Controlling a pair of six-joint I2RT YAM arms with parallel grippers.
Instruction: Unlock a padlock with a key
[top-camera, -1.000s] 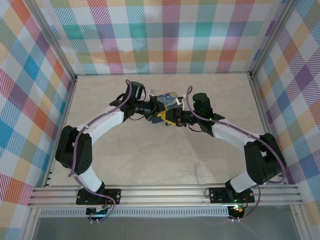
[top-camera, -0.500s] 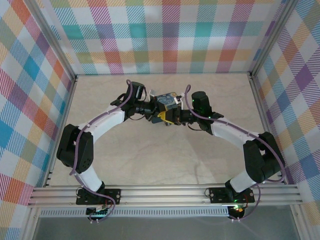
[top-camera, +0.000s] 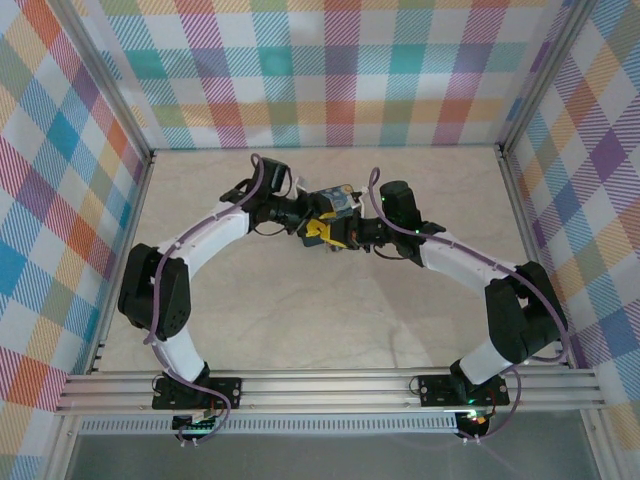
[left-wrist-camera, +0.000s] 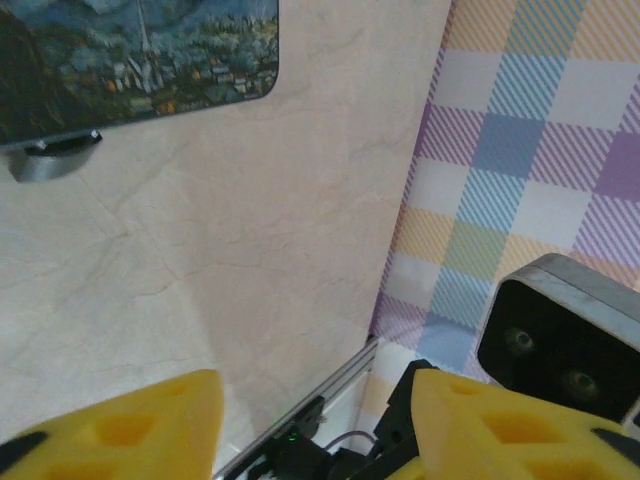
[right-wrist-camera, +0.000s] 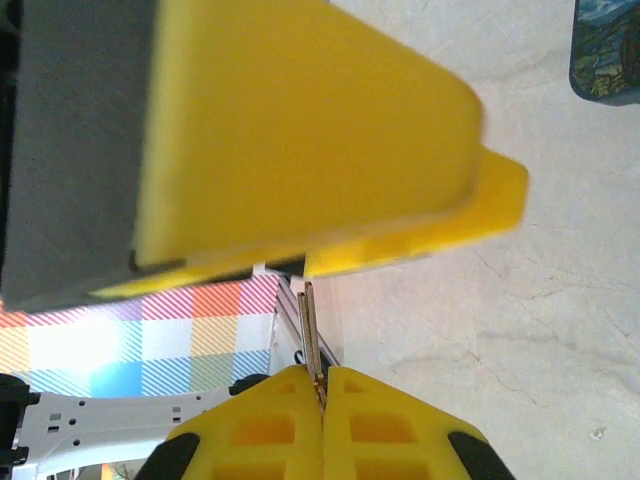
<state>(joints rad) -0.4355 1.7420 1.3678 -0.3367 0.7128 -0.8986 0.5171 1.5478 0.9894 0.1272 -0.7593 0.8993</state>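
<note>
**A:** Where's the key?

**B:** The key (right-wrist-camera: 308, 320) is pinched by one end between the closed fingertips of the right claw (right-wrist-camera: 322, 385). It points out at a blurred yellow and grey shape (right-wrist-camera: 300, 130) just beyond it. Lock or finger, I can't tell.

**A:** And the left claw?

**B:** The left claw (left-wrist-camera: 315, 400) stands wide with nothing between its fingers, over the bench (left-wrist-camera: 250, 250) near the tin (left-wrist-camera: 140, 50).

**A:** What's the danger?

**B:** If nothing braces the lock, a push probably shoves it aside. Or the thin key twists in that small grip and slips out.
</note>
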